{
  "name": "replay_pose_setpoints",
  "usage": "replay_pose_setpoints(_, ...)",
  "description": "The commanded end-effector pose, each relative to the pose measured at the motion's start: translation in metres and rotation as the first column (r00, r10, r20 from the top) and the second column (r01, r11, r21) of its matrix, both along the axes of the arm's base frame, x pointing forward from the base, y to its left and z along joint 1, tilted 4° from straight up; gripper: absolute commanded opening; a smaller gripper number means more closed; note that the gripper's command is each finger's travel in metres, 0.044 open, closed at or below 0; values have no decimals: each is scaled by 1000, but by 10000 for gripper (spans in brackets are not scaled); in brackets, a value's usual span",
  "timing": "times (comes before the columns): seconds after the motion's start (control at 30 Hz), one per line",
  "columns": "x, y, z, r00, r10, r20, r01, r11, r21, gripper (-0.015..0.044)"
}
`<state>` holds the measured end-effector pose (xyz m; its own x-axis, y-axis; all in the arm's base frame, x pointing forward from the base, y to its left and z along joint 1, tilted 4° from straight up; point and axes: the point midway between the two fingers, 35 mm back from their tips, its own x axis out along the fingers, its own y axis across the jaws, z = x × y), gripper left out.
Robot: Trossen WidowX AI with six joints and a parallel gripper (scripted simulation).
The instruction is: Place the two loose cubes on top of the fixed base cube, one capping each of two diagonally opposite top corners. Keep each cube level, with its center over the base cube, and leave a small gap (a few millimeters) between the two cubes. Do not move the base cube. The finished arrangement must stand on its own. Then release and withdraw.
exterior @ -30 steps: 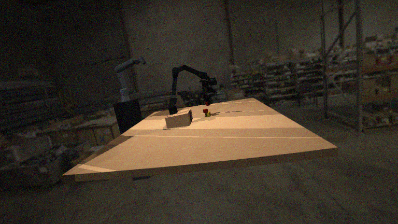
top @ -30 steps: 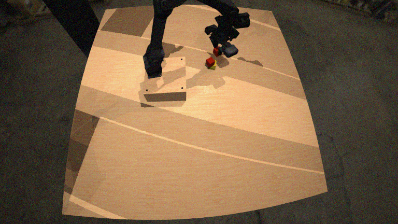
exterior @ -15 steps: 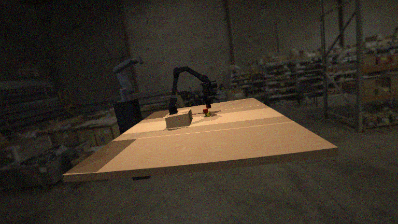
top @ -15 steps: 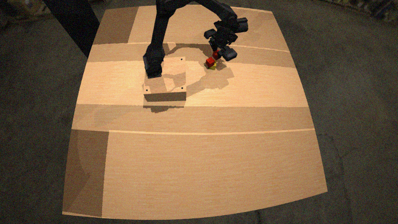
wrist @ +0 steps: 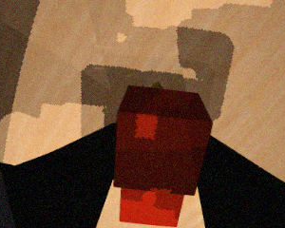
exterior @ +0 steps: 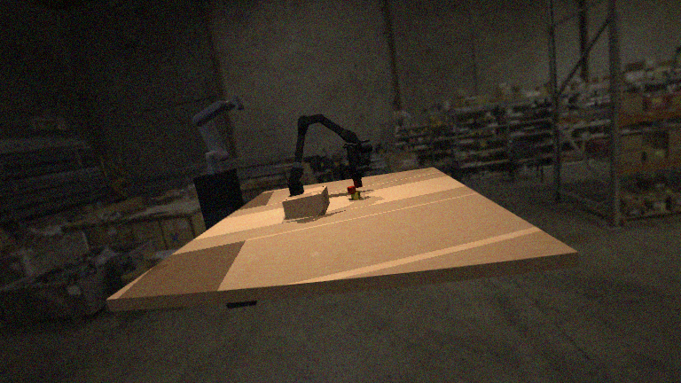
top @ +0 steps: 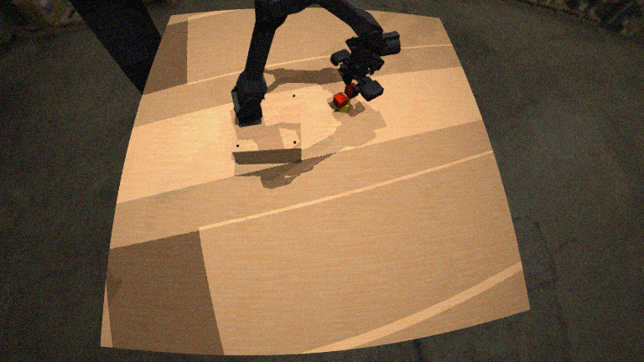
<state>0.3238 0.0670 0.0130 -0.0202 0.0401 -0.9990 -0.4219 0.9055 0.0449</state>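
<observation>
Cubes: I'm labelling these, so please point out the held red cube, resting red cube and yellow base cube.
held red cube (top: pixel 350 90) (wrist: pixel 161 152): top, wrist; exposed face
resting red cube (top: pixel 340 99) (exterior: pixel 350 190) (wrist: pixel 149 214): all views; lit face
yellow base cube (top: pixel 343 109) (exterior: pixel 356 197) (wrist: pixel 157 85): all views; uncovered part
</observation>
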Motion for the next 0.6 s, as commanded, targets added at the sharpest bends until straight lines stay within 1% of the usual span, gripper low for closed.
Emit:
replay_pose_setpoints(0.0, -2, 0, -10, 1000, -2, -7, 2, 1000, 1, 105)
replay_pose_setpoints(0.1, -2, 1, -17, 1000, -4, -7, 4, 1000, 1, 105)
replay_pose_setpoints(0.57, -3, 1, -19, 1000, -8, -7, 8, 1000, 1, 105)
